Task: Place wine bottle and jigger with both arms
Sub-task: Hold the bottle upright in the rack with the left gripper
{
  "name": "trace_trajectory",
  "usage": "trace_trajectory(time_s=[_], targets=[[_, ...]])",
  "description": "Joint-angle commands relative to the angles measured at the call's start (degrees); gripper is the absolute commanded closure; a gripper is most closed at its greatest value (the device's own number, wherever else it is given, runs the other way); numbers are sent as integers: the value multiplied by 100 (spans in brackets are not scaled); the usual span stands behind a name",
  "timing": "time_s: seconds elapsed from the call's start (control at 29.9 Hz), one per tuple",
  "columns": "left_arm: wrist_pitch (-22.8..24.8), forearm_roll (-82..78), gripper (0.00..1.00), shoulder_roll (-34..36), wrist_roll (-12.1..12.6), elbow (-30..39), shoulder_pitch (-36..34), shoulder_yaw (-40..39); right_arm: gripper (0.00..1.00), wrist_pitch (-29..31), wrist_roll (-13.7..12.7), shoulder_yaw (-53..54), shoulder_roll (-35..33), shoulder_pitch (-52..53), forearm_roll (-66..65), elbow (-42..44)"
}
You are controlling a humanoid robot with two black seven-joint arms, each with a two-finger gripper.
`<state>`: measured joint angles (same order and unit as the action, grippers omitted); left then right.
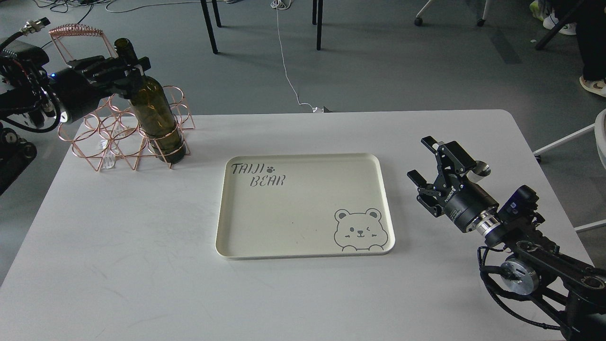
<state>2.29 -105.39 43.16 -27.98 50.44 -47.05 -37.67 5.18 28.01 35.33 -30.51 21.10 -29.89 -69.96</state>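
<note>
The dark olive-green wine bottle (154,111) stands slightly tilted in the front right ring of a rose-gold wire rack (102,142) at the table's far left corner. My left gripper (128,71) comes in from the left and is shut on the bottle's neck, just below its mouth. My right gripper (423,160) is open and empty above the table, right of the tray. The steel jigger (481,169) shows only as a small shiny part behind that gripper; the rest is hidden.
A cream tray (374,163) printed with "TAIJI BEAR" and a bear face lies at the middle of the white table (118,265). A white chair edge (599,137) is past the table's right side. Chair legs and a cable are on the floor beyond.
</note>
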Motion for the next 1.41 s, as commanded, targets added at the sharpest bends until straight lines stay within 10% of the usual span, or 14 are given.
trace_trajectory(time_s=[0.0,0.13,0.3,0.43,0.54,0.67,1.07,1.14,1.24,1.37], targets=[[0,10,28,0,-2,1,-6,-13,1,0,-1,0,1,0,0,0],[0,10,27,0,-2,1,-6,-21,1,0,-1,0,19,0,0,0],[8,-17,97,8,-2,1,-6,5,1,0,-1,0,19,0,0,0],[8,-43,98,8,-2,1,-6,14,1,0,-1,0,27,0,0,0],[0,-26,91,-18,-2,1,3,-4,1,0,-1,0,27,0,0,0],[-9,-8,31,-80,-2,-8,-6,-13,1,0,-1,0,27,0,0,0],[-9,62,24,-88,-2,-298,-102,-56,1,0,-1,-9,36,0,0,0],[8,115,38,-80,-2,-342,-146,-22,1,0,-1,-9,36,0,0,0],[0,80,90,-71,-2,-359,-173,-13,1,0,-1,-18,36,0,0,0],[0,89,94,-71,-2,-351,-173,5,1,0,-1,-18,36,-26,0,0]])
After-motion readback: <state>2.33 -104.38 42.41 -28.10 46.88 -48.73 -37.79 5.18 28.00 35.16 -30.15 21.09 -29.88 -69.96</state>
